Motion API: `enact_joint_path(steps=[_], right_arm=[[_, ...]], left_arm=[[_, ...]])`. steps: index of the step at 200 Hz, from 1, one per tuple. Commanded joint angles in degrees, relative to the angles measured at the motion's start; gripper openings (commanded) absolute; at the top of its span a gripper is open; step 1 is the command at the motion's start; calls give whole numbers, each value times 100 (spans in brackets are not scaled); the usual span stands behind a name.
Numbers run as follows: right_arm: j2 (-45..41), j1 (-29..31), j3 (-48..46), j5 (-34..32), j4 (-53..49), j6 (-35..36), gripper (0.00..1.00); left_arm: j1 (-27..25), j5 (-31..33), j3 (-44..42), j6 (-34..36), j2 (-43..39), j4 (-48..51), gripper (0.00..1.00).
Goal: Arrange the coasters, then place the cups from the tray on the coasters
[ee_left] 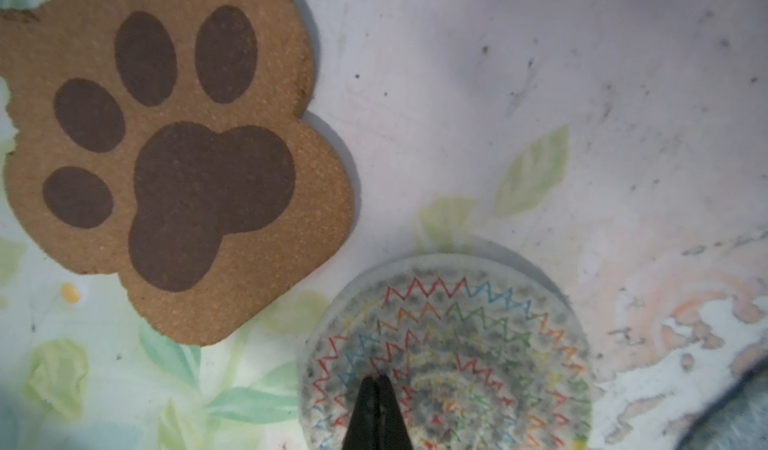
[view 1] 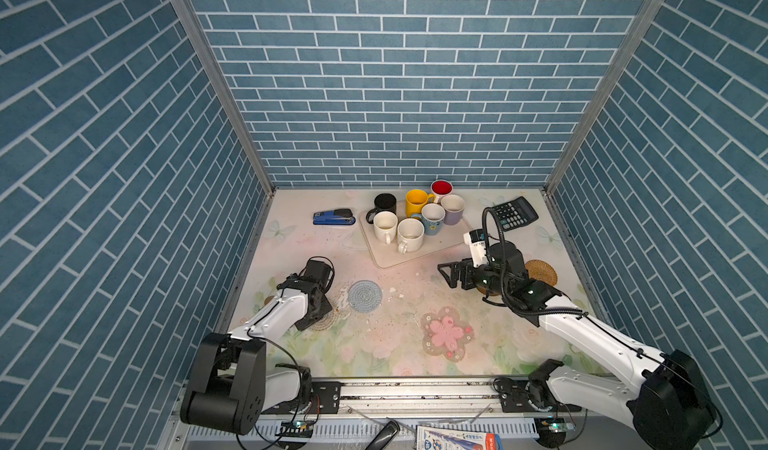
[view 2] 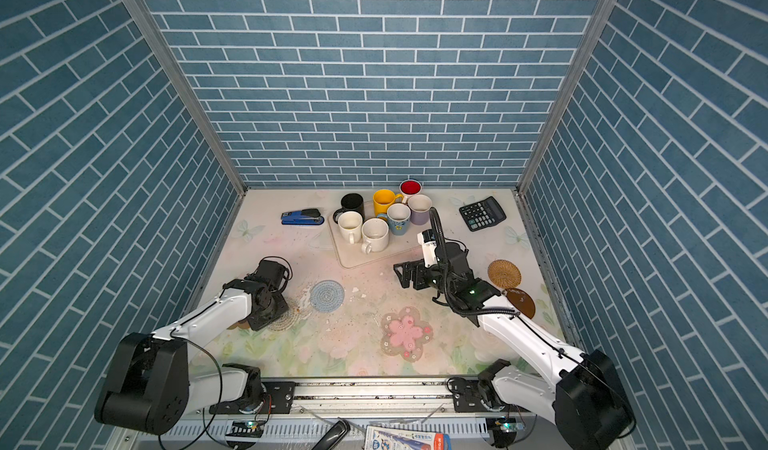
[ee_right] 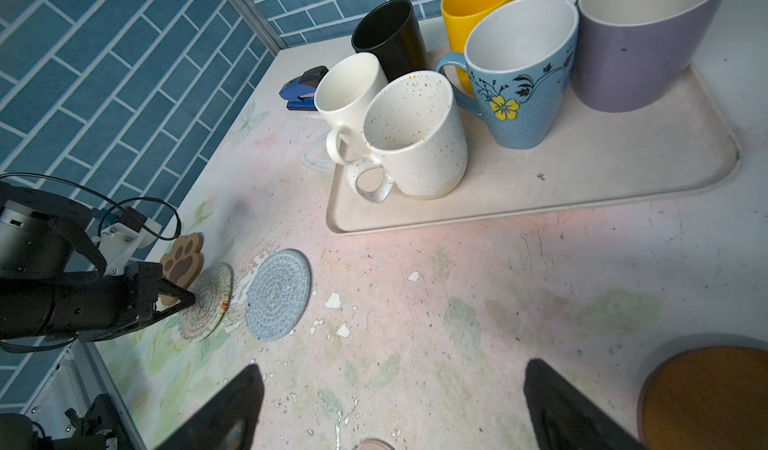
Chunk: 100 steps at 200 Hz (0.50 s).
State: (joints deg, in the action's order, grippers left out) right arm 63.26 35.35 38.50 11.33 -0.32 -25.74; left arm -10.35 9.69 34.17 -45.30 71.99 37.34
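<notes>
Seven cups stand bunched on the cream tray at the back: black, yellow, red-inside, lavender, flowered blue and two white ones. Coasters lie on the table: blue-grey crocheted, pink flower, rattan, brown disc, paw and a colour-stitched woven round. My left gripper is shut, tips on the woven round's surface beside the paw. My right gripper hangs open over bare table before the tray, holding nothing.
A blue stapler lies left of the tray and a black calculator at the back right. Brick-patterned walls close in both sides and the back. The right arm's cable loop arcs above the tray's right corner.
</notes>
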Motion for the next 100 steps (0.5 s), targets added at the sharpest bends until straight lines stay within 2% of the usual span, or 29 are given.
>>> enact_joint_path(steps=[1,22,44,72,100], right_arm=[[110,24,-10,-83,-52,-34,97],[125,17,200,-146,-276,25,98],[72,24,326,-201,-418,29,98],[-55,32,609,-203,-957,-1,98],[-384,24,810,-299,-1641,75,97]], left_arm=[[33,-74,505,291,-129,354,15],[33,-106,1009,581,-321,608,29],[33,-454,1519,1129,-454,732,43],[-90,-809,2068,1541,-491,909,48],[-636,-756,2429,1704,-376,1054,52]])
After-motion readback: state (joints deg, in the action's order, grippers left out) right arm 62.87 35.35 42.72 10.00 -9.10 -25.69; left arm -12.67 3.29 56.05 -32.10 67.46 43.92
